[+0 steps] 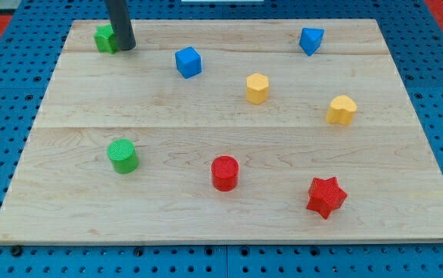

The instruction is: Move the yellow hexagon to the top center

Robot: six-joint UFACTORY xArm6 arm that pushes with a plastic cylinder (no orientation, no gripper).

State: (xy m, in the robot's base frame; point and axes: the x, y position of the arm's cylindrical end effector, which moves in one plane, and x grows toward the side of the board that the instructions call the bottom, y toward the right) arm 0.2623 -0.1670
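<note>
The yellow hexagon (258,88) stands right of the board's middle, in the upper half. My tip (124,47) is at the view's top left, touching or just beside the right side of a green block (105,38), far to the left of the yellow hexagon. A second yellow block (342,110), heart-like in shape, lies to the lower right of the hexagon.
A blue cube (188,62) lies left of the hexagon and another blue block (310,39) at the top right. A green cylinder (122,155), a red cylinder (224,172) and a red star (326,196) lie along the bottom. The wooden board (221,224) rests on a blue pegboard.
</note>
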